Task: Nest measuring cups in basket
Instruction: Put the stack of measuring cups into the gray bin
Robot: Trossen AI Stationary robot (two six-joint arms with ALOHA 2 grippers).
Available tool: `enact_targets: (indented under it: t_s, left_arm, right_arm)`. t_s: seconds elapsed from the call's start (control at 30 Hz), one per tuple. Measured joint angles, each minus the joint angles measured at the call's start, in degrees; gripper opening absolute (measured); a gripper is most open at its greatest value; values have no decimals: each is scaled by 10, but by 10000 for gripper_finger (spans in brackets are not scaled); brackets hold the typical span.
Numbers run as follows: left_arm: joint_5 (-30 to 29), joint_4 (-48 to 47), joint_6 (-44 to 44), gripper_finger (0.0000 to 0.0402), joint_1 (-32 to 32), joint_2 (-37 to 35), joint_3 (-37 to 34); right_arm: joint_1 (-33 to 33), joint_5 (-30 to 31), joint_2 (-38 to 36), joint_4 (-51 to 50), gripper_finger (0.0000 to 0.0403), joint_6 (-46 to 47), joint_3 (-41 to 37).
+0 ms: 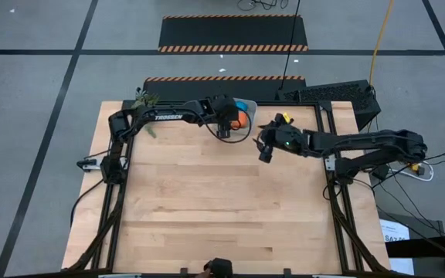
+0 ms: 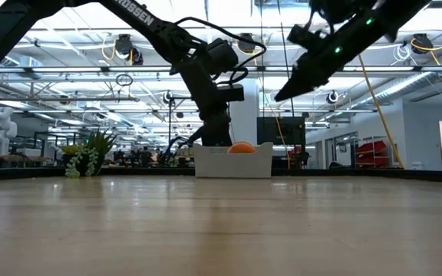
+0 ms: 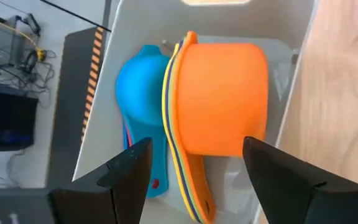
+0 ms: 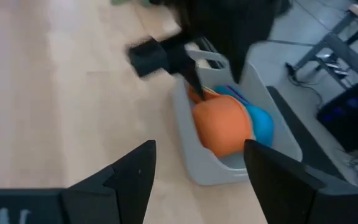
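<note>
So the basket (image 1: 242, 117) sits at the top centre of the high view, right on the far edge of the table (image 1: 222, 201), and the measuring cups (image 3: 219, 99) are already lying inside it. The orange one is on top of a stack of thin coloured rims, with a blue one (image 3: 143, 84) beside it.

The left gripper (image 1: 224, 127) is straight over the basket, and in its wrist view the fingers stand wide apart with nothing between them, straddling the orange cup's bowl. The cup handles run down toward the bottom of that frame, so the long axis lies between the fingers rather than across them.

The right gripper (image 1: 265, 147) hangs just right of the basket in the high view, also spread open and empty, raised off the table in the low view.

Left is clearly the nearer arm (it's basically in the tub). My guess is that any further tidying falls to both arms, and the left only needs to go straight down.
</note>
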Motion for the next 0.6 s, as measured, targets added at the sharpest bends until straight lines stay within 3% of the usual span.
enact_targets:
  t_s: [0.23, 0.3, 0.47, 0.6]
  left_arm:
    - [38, 13, -16, 253, 28, -10, 0]
    - [38, 12, -8, 253, 36, -10, 0]
    - [53, 8, 10, 253, 42, -12, 0]
    - [82, 18, 14, 253, 42, -16, 0]
  right_arm:
    - [-86, -103, 46, 96, 247, -17, 0]
    - [-104, -108, 56, 99, 247, -11, 3]
    - [-138, -125, 88, 28, 247, -2, 42]
    - [-172, -173, 127, -18, 247, -22, 81]
